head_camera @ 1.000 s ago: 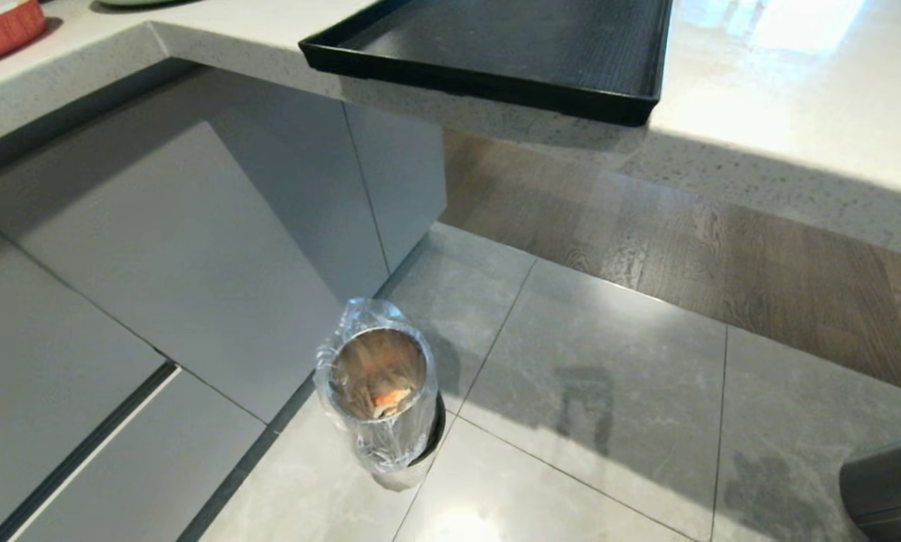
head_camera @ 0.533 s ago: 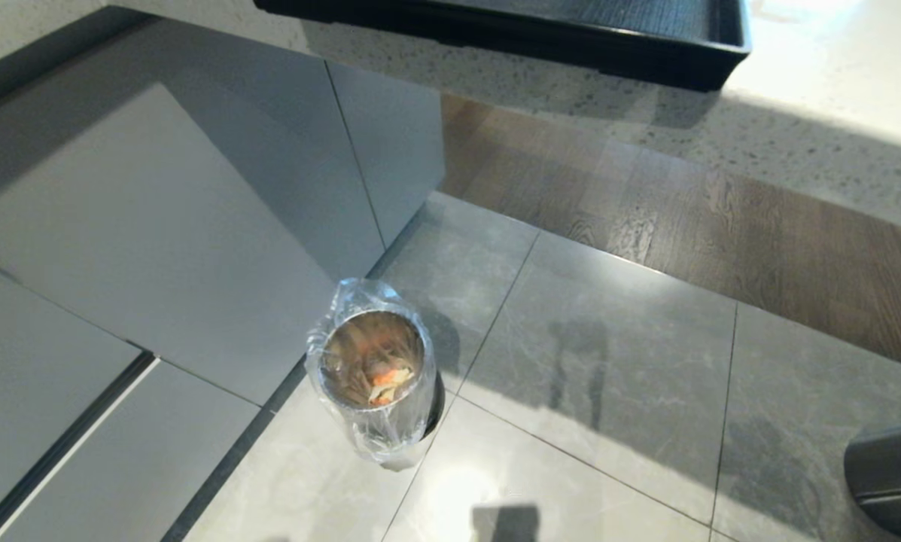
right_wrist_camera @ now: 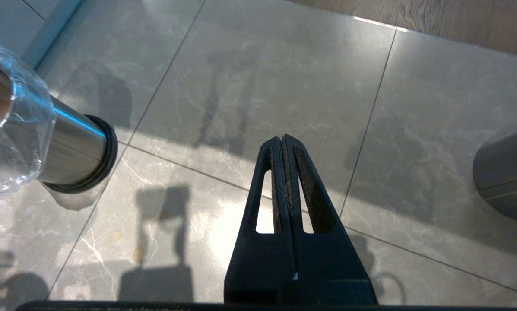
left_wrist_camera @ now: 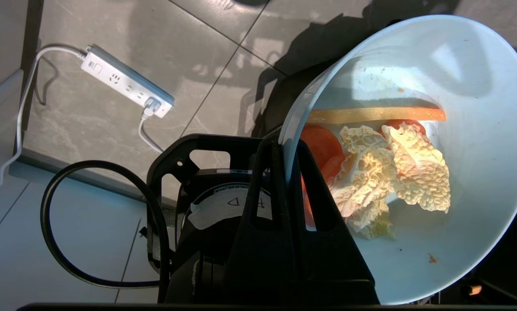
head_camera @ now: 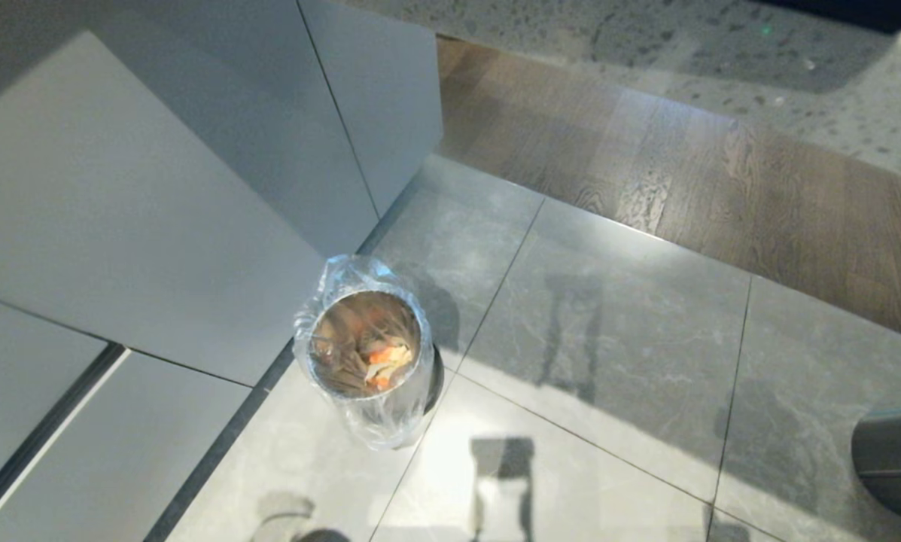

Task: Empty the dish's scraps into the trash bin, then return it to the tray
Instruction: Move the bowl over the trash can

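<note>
In the left wrist view my left gripper (left_wrist_camera: 286,144) is shut on the rim of the dish (left_wrist_camera: 478,142), a pale blue-white bowl. The scraps (left_wrist_camera: 383,168), orange slices and pale crinkled cabbage, lie inside it. The trash bin (head_camera: 366,361), a steel cylinder lined with a clear bag, stands on the floor beside the grey cabinet and holds some orange and pale bits; it also shows in the right wrist view as the trash bin (right_wrist_camera: 46,142). My right gripper (right_wrist_camera: 282,138) hangs shut and empty over the tiles. Neither arm shows in the head view. The tray is out of view but for a dark corner at the top right of the head view.
Grey cabinet fronts (head_camera: 156,196) rise left of the bin, with the speckled counter edge (head_camera: 721,60) above wood flooring. A darker cylinder bin (head_camera: 894,467) stands at the right. A white power strip (left_wrist_camera: 126,82) lies on the floor, and a black cable loop (left_wrist_camera: 68,224) hangs from my left arm.
The head camera has tipped downward: the tray and counter top slid mostly out of the top of the picture, and the bin sits a little higher and further left.
</note>
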Robot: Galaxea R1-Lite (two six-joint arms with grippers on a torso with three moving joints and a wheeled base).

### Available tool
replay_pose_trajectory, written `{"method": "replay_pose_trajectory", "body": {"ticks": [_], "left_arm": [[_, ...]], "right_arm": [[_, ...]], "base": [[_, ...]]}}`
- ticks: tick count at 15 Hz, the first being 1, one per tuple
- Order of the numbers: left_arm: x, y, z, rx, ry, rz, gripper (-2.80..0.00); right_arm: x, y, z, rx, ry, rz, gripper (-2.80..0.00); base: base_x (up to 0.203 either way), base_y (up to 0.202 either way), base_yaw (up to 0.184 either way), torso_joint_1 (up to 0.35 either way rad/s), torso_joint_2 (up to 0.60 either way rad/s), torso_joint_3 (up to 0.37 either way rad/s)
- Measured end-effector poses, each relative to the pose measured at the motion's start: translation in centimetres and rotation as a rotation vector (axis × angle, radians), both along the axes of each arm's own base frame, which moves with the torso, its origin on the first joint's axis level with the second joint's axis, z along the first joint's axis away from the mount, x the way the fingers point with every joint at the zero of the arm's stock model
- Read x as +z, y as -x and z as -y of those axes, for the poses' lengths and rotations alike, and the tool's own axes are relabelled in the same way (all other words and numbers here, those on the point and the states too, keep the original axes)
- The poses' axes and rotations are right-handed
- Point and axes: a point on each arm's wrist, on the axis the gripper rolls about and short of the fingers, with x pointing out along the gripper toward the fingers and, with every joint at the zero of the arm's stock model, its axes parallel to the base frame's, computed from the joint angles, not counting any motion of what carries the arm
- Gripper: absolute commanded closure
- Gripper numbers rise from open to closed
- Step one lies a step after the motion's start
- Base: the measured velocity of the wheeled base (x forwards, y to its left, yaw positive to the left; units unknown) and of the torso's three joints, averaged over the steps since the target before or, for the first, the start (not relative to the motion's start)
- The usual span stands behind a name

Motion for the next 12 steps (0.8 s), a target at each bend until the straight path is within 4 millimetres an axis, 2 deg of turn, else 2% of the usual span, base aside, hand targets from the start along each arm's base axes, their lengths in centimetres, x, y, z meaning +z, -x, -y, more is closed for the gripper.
{"method": "replay_pose_trajectory", "body": {"ticks": [9, 12], "left_arm": [[0.01, 0.09, -0.02, 0.001, 0.001, 0.003, 0.0], [0.02, 0.14, -0.04, 0.002, 0.002, 0.007, 0.0]], "right_arm": [[0.0, 0.0, 0.0, 0.0, 0.0, 0.0, 0.0], [0.0, 0.0, 0.0, 0.0, 0.0, 0.0, 0.0]], "base": [[0.0, 0.0, 0.0, 0.005, 0.0, -0.197], [0.0, 0.0, 0.0, 0.001, 0.0, -0.063]]}}
